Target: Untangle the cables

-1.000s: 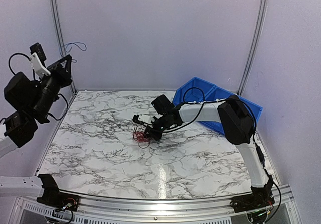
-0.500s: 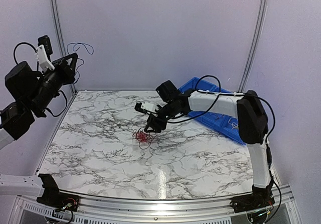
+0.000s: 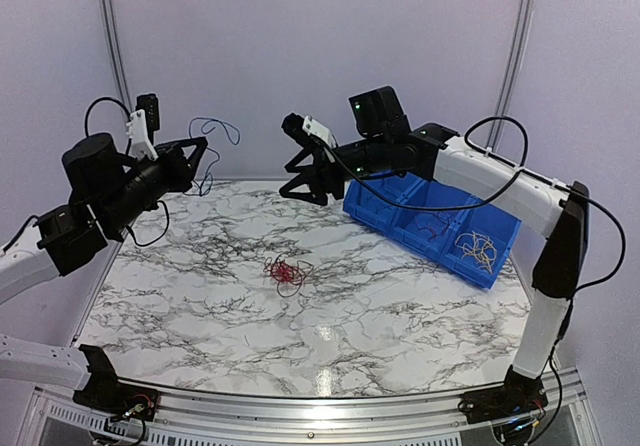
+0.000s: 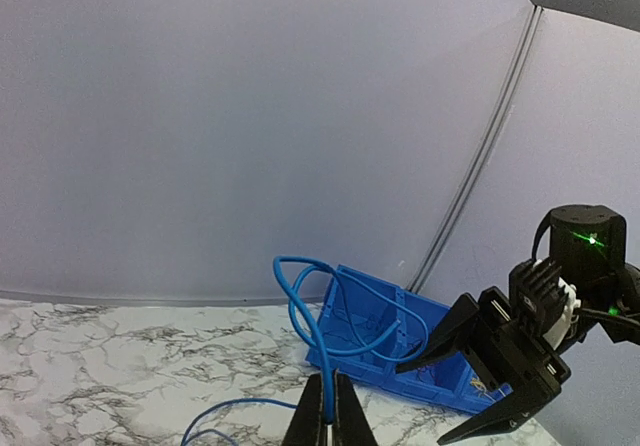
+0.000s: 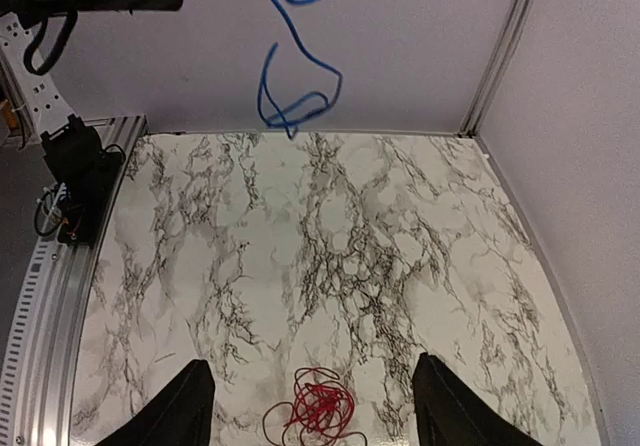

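Red cable (image 3: 285, 272) lies bunched in a small heap near the middle of the marble table (image 3: 200, 306) in the top view, with nothing touching it. The right gripper (image 3: 290, 174) hangs well above and behind it, jaws spread wide and empty, just in front of the blue bin (image 3: 380, 211), which holds yellowish wires (image 3: 476, 251). The left gripper (image 3: 197, 151) sits high at the left, and a blue cable (image 3: 215, 131) loops up from its tips, clear of the table

From the left wrist, the fingers (image 4: 315, 416) are pressed together on the blue cable (image 4: 312, 316), which curls upward from the pinch; the right gripper (image 4: 422, 402) shows at lower right, jaws parted

From the right wrist, the two fingers (image 5: 190, 406) stand apart either side of the red cable (image 5: 318, 411) down on the table. The blue cable (image 5: 295, 96) dangles at the top of the view, well apart from the red one
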Controlling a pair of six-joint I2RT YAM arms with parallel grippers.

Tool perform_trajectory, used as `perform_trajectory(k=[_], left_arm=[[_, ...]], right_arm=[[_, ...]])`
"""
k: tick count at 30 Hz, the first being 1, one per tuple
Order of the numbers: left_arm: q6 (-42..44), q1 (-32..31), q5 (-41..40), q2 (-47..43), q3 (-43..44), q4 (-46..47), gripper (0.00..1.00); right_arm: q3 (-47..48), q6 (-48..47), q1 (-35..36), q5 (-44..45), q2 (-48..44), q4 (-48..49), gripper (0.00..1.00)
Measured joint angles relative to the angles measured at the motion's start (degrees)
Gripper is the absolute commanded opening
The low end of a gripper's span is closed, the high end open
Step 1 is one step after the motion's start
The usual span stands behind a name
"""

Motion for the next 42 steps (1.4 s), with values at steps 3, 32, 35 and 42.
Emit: perform_trajectory(k=[3, 32, 35, 42], left_arm=[[-1.6, 0.0, 2.6, 1.5, -0.6, 1.4, 0.0], [-9.1, -1.1, 8.6, 2.4, -2.1, 10.0, 0.0], [-9.6, -1.3, 8.7, 2.4, -2.6, 10.1, 0.0], [-9.9, -1.7, 8.9, 2.4, -2.8, 10.5, 0.0]], right_arm=[[1.0, 2.9, 0.0, -3.2, 0.7, 1.4, 0.68], [7.5, 14.3, 1.1, -13.7, 11.4, 7.3, 0.59], [7.6, 14.6, 1.1, -14.1, 12.2, 7.3, 0.57], [10.0, 15.0, 1.7, -14.8, 13.7, 7.3, 0.53]])
